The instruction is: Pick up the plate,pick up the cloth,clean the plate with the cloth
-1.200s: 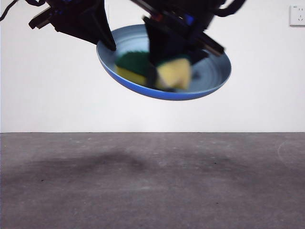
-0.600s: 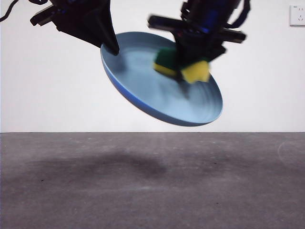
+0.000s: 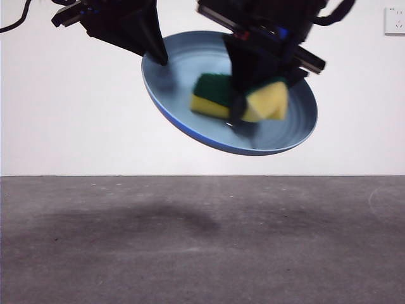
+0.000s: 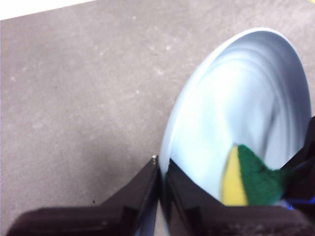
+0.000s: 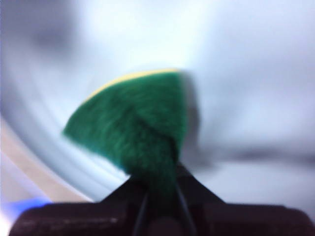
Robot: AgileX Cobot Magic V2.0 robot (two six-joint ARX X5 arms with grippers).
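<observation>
Left claw (image 4: 160, 169) pinches rim of wide, smooth light-blue round plate (image 3: 190, 69), tilted high above grey worktop (image 3: 202, 240). Right claw (image 3: 243, 111) squeezes thick yellow foam sponge w/ green scouring top (image 3: 218, 95) onto plate's face. Risk: hard scrubbing levers plate out of thin edge grip.

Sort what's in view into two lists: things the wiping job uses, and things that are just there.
In use:
- plate, held tilted in the air by its rim in the left gripper
- sponge, pinched in the right gripper against the plate's inner face

Just there:
- grey table
- white wall
- wall socket
</observation>
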